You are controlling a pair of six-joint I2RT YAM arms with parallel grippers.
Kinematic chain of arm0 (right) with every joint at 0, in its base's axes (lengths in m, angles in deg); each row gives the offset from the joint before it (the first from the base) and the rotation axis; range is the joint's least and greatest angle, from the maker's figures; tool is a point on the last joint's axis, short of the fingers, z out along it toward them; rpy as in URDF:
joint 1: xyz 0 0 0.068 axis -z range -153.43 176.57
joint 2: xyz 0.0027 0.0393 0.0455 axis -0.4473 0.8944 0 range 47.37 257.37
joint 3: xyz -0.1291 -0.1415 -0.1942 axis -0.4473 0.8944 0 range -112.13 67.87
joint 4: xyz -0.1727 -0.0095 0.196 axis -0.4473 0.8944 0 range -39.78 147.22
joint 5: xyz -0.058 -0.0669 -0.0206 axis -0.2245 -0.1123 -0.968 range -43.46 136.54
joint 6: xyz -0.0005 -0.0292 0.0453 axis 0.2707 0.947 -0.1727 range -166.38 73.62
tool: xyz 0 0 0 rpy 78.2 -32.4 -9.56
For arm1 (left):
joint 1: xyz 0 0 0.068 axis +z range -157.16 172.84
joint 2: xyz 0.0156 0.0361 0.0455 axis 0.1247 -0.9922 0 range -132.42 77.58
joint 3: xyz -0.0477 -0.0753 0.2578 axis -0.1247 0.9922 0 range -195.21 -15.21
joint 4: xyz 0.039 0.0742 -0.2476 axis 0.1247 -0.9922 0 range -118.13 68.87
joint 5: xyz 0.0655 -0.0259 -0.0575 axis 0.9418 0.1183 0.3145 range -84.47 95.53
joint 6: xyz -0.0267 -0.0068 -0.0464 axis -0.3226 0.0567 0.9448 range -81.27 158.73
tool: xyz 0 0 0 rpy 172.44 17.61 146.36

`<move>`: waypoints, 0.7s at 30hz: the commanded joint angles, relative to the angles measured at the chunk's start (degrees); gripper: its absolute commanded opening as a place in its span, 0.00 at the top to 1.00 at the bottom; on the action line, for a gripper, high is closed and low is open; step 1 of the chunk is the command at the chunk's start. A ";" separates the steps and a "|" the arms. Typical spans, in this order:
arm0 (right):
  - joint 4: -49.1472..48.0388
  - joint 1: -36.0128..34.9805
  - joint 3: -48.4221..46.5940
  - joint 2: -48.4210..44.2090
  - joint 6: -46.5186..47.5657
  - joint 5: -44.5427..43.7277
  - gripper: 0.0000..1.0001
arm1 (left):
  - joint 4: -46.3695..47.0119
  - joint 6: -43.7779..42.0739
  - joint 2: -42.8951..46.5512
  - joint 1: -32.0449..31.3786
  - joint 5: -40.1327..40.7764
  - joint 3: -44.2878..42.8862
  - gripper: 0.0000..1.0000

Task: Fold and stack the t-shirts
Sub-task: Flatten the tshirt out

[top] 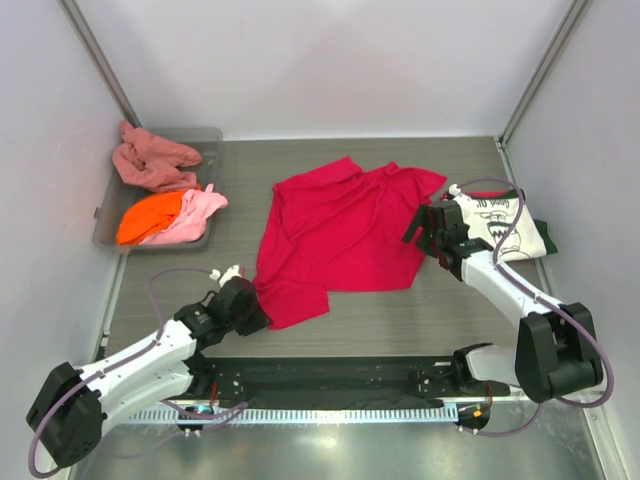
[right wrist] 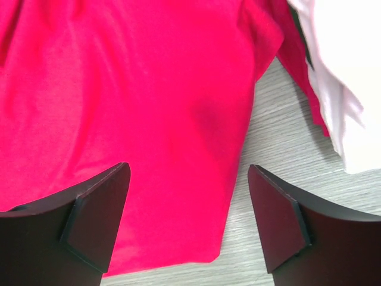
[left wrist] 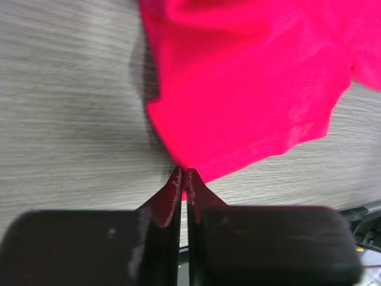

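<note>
One rumpled crimson shirt (top: pixel 340 235), left fingers (left wrist: pixel 166 205) tight on its corner, right fingers (right wrist: pixel 95 220) apart

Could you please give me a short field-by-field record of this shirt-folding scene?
left gripper: shut on the near left corner of the red t-shirt
right gripper: open, over the red t-shirt's right edge
red t-shirt: spread rumpled, mid-table
cream t-shirt: right of it, printed
bin: far left, holding salmon-pink t-shirt, orange t-shirt, light pink t-shirt

The crimson t-shirt (top: pixel 340 235) is soft matt cloth, the table (top: pixel 400 310) matt grey wood-grain, the bin (top: pixel 108 215) smooth plastic.
</note>
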 commanded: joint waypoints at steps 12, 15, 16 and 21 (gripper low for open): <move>10.30 -0.15 5.34 -10.56 -2.63 8.34 0.11 | 3.28 -7.46 -0.01 15.34 -9.04 -21.70 1.00; 7.31 -0.24 9.20 -13.11 -3.15 16.60 0.11 | 4.95 -7.11 -4.22 19.05 -15.03 -27.67 1.00; 6.43 -0.24 9.83 -13.46 -3.42 18.36 0.12 | 5.40 -6.93 -5.28 19.50 -15.65 -29.01 1.00; 5.19 -0.15 10.71 -10.13 -3.68 17.06 0.14 | 8.64 -5.18 -10.56 21.60 -16.35 -35.43 1.00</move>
